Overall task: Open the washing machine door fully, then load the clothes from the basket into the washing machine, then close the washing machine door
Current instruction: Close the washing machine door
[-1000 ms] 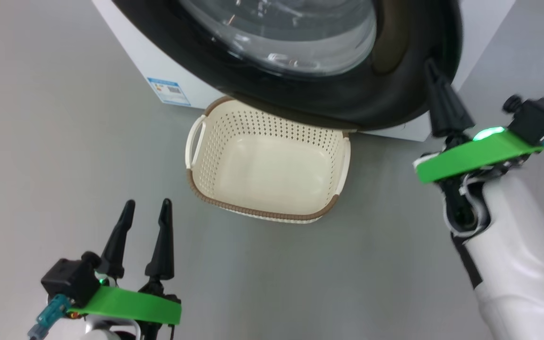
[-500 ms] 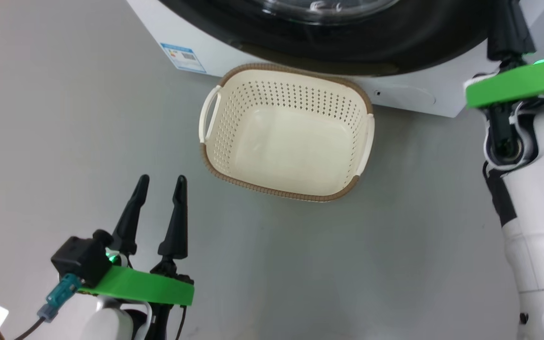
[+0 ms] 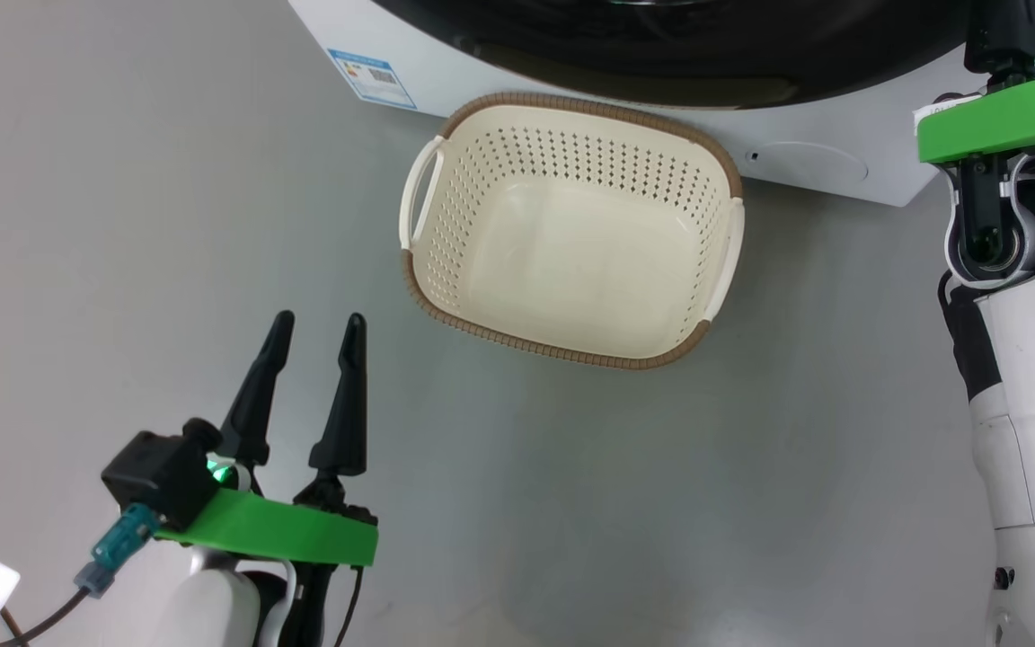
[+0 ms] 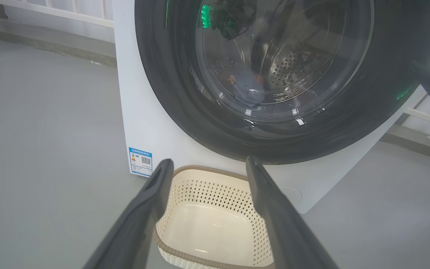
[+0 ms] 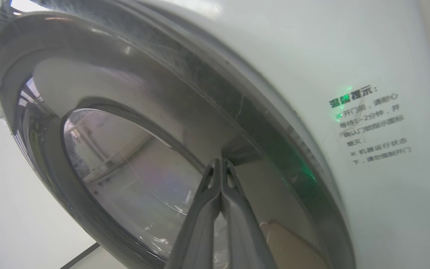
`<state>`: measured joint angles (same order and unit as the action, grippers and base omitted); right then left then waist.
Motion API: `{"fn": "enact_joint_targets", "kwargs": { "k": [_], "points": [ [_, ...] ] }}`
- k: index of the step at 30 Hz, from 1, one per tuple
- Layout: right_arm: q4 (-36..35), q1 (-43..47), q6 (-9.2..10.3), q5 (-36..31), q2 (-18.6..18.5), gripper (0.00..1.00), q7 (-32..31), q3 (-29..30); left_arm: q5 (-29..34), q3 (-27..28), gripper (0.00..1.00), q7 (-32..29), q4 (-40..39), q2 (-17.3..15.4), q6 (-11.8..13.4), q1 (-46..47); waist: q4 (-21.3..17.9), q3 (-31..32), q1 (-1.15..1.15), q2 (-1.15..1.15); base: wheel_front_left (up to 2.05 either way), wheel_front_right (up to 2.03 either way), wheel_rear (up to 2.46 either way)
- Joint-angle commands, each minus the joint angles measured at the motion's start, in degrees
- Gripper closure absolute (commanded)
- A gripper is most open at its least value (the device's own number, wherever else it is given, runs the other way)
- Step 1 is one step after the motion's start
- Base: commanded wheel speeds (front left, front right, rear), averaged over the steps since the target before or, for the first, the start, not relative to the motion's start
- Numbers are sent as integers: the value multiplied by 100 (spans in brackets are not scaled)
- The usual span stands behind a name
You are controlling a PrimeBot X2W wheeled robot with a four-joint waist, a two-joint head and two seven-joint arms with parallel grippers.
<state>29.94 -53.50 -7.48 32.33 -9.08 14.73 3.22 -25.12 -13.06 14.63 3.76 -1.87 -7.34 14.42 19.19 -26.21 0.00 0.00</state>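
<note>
While basket lies crosswise, opening upward

Grey floor: basket + washing machine.

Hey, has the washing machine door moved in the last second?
Yes. The washing machine door has swung in toward the washing machine: its lower edge no longer overhangs the back rim of the basket.
</note>
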Motion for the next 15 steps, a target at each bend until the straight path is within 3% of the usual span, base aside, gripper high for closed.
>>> {"fn": "enact_joint_targets", "kwargs": {
  "k": [1, 6, 7, 10, 11, 12, 15],
  "points": [
    [-141, -110, -1, -36, 29, 100, 27, -145, -29, 200, 0, 37, -109, -101, -14, 70, -23, 44, 0, 0, 0, 0, 0],
    [-185, 293, -1, -76, -4, 100, 27, -557, 38, 274, 0, 37, 4, -101, -14, -14, -127, 244, 0, 0, 0, 0, 0],
    [-192, 395, -1, -97, -18, 96, 27, -662, 51, 300, 0, 37, 22, -101, -14, -35, -157, 290, 0, 0, 0, 0, 0],
    [-217, 706, -1, -134, -44, 55, 27, -896, 113, 379, 0, 37, 88, -101, -14, -95, -264, 431, 0, 0, 0, 0, 0],
    [-228, 806, -1, -152, -57, 20, 27, -964, 144, 389, 0, 37, 112, -101, -14, -108, -297, 483, 0, 0, 0, 0, 0],
    [-225, 904, -1, -145, -60, 0, 27, -1011, 168, 405, 0, 37, 136, -112, -14, -118, -332, 534, 0, 0, 0, 0, 0],
    [-212, 1090, -1, -167, -90, 0, 27, -1145, 202, 454, 0, 37, 185, -152, -14, -135, -404, 636, 0, 0, 0, 0, 0]
  ]
}}
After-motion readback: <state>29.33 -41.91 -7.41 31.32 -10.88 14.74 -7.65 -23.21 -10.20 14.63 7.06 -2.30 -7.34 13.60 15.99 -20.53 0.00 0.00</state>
